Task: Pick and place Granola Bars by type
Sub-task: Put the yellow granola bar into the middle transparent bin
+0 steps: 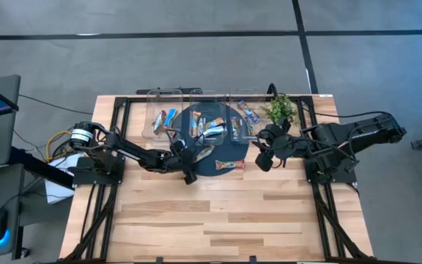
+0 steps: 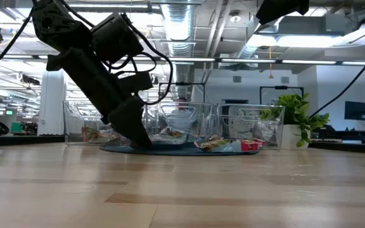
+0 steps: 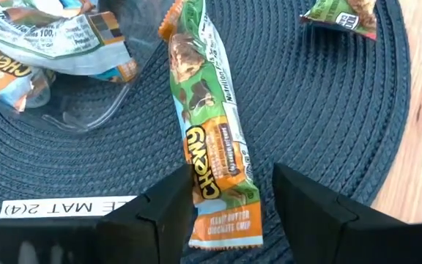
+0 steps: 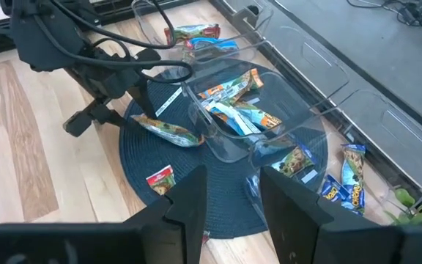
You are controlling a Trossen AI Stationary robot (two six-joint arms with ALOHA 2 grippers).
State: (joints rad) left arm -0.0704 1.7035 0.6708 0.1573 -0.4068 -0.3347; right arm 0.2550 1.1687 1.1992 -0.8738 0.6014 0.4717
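My left end effector (image 3: 229, 202) sits low on the round dark woven mat (image 3: 328, 110), fingers spread either side of one green-orange wrapped granola bar (image 3: 209, 125) without pinching it. That bar lies flat, its long axis running away between my fingers. A second bar (image 1: 229, 164) lies near the mat's front edge; several more lie in three clear plastic bins (image 4: 251, 117). My right end effector (image 1: 264, 158) hovers beside the mat, fingers parted, empty. Open wooden bench (image 1: 218, 220) lies in front.
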